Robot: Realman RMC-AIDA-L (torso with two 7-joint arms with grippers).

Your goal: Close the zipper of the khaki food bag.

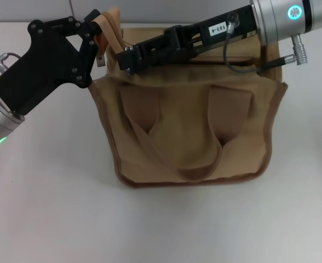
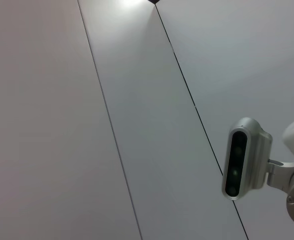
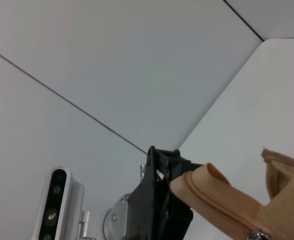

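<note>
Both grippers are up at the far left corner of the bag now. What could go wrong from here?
1. The left gripper pinches only the zipper tape's end tab; it may slip when the slider is pulled.
2. The bag is soft and stands loose on the table, so a pull may drag or tip it.
3. The right gripper works close beside the left; they may collide.

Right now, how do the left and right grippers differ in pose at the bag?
The left gripper comes in from the bag's left corner and pinches the zipper tape end there; the right gripper reaches across the top edge from the right, lying along the zipper line. Both are black and meet at that same corner.
</note>
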